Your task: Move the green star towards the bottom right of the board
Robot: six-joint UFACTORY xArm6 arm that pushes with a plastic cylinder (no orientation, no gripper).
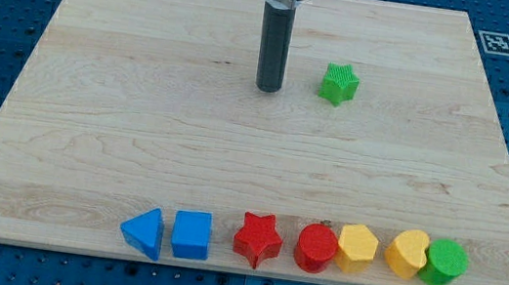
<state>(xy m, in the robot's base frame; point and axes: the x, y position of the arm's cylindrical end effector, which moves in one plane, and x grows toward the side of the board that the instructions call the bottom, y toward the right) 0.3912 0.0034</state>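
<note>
The green star [339,83] lies on the wooden board [90,121] in the upper middle, a little right of centre. My tip [269,87] rests on the board to the star's left, apart from it by a gap of about one block width. The rod rises straight up to the view's top edge.
A row of blocks lies along the board's bottom edge: a blue triangle [144,232], a blue cube [191,235], a red star [258,238], a red cylinder [317,247], a yellow hexagon [357,248], a yellow block [407,252] and a green cylinder [446,262].
</note>
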